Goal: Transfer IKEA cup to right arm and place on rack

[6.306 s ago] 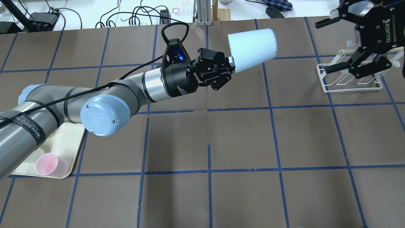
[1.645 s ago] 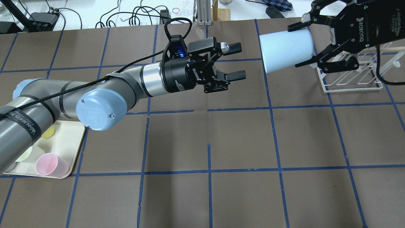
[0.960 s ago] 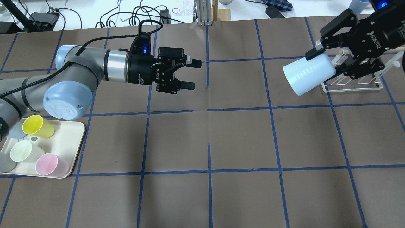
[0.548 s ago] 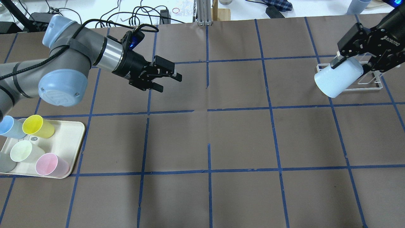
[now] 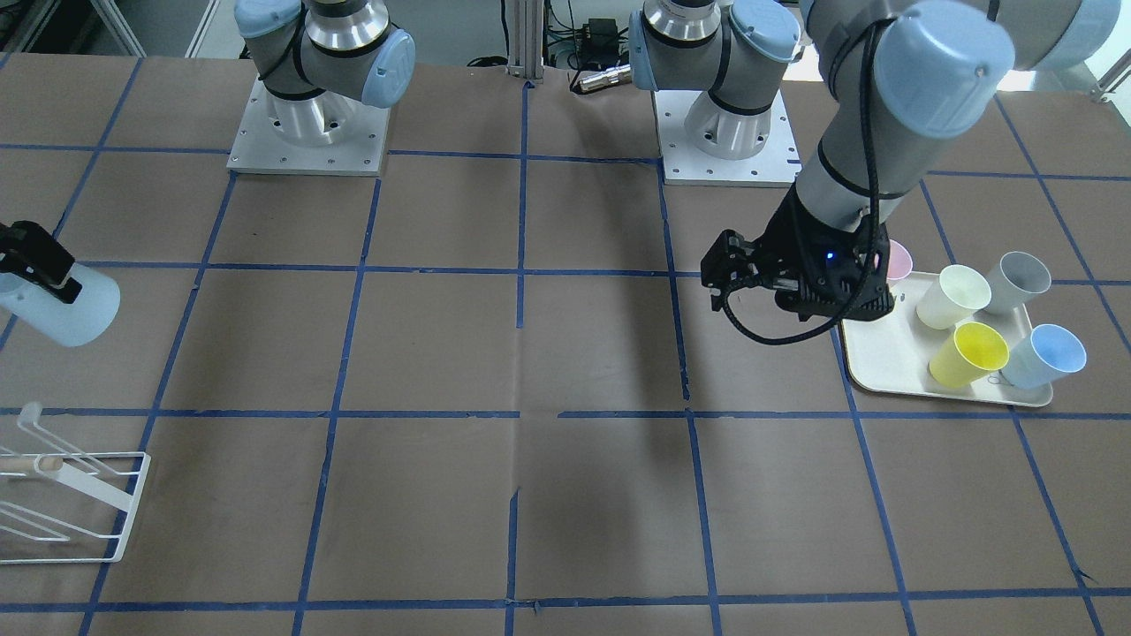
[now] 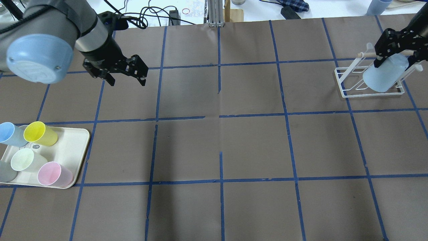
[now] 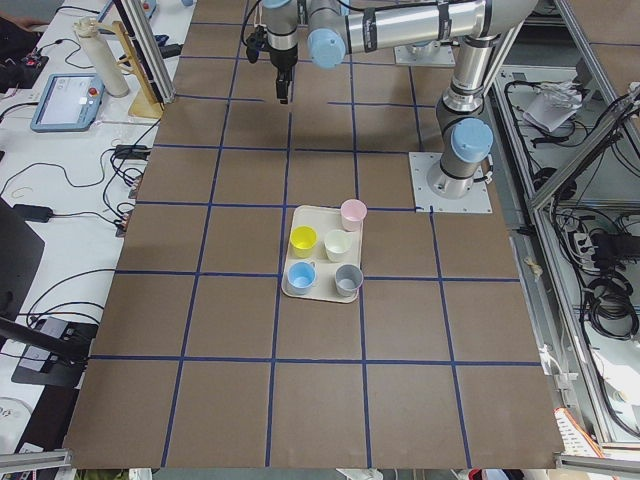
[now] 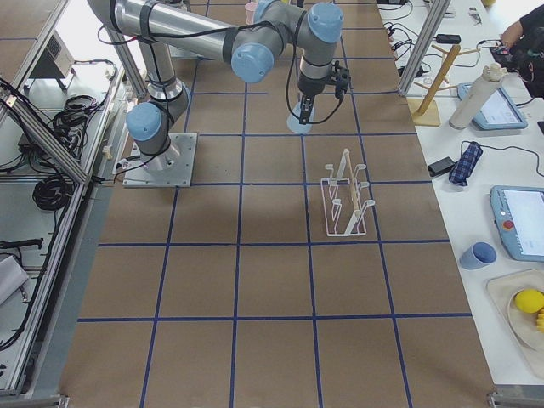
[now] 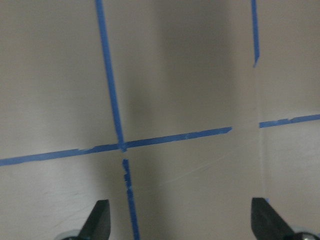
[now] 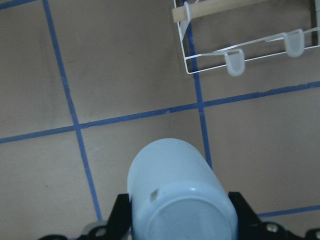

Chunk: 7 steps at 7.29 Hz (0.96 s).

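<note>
The pale blue IKEA cup (image 6: 383, 77) is in my right gripper (image 6: 394, 57), which is shut on its closed end, mouth down and tilted. The overhead view shows it over the white wire rack (image 6: 347, 88). The front view shows the cup (image 5: 71, 309) in the air, apart from the rack (image 5: 106, 503). In the right wrist view the cup (image 10: 175, 185) fills the bottom and the rack (image 10: 235, 62) lies ahead. My left gripper (image 6: 127, 79) is open and empty above the table at the far left; its wrist view shows fingertips (image 9: 97, 222) wide apart over bare table.
A cream tray (image 6: 72, 144) at the near left holds a second blue cup (image 6: 8, 134), a yellow cup (image 6: 40, 134), and pale green, pink and grey cups. Cables and another blue cup (image 6: 379, 5) lie on the bench beyond the table.
My left gripper let go of the cup and drew back left, turning downward. My right gripper took the cup and swung it right, tipping it mouth down near the rack.
</note>
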Available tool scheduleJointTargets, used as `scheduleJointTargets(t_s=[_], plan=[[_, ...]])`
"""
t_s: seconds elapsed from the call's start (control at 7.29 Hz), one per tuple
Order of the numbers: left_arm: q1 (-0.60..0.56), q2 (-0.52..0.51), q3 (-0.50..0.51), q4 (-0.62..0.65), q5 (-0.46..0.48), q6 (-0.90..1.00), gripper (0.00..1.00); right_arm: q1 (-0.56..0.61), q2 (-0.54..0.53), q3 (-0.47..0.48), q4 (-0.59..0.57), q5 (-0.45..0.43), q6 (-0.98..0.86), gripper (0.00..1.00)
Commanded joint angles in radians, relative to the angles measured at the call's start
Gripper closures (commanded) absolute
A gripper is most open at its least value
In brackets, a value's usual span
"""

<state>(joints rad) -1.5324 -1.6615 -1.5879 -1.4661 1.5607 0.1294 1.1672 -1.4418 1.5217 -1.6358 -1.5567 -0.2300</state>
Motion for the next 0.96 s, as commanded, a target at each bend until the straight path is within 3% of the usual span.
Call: scheduleJointTargets(t_s=[0.0,0.41,0.82], plan=[[-0.003,0.083,0.092,-0.143,0.07,-0.063,0.0,0.0,0.081,0.002,-0.164,-0.083,0.0,1.0],[-0.006,0.082,0.081,-0.119,-0.029,-0.094,0.0,-0.001,0.129,0.002,-0.22,-0.083,-0.002,1.0],[-0.003,0.097,0.089,-0.125,-0.01,-0.073,0.0,-0.001,0.173,0.0,-0.265,-0.083,0.0,1.0]])
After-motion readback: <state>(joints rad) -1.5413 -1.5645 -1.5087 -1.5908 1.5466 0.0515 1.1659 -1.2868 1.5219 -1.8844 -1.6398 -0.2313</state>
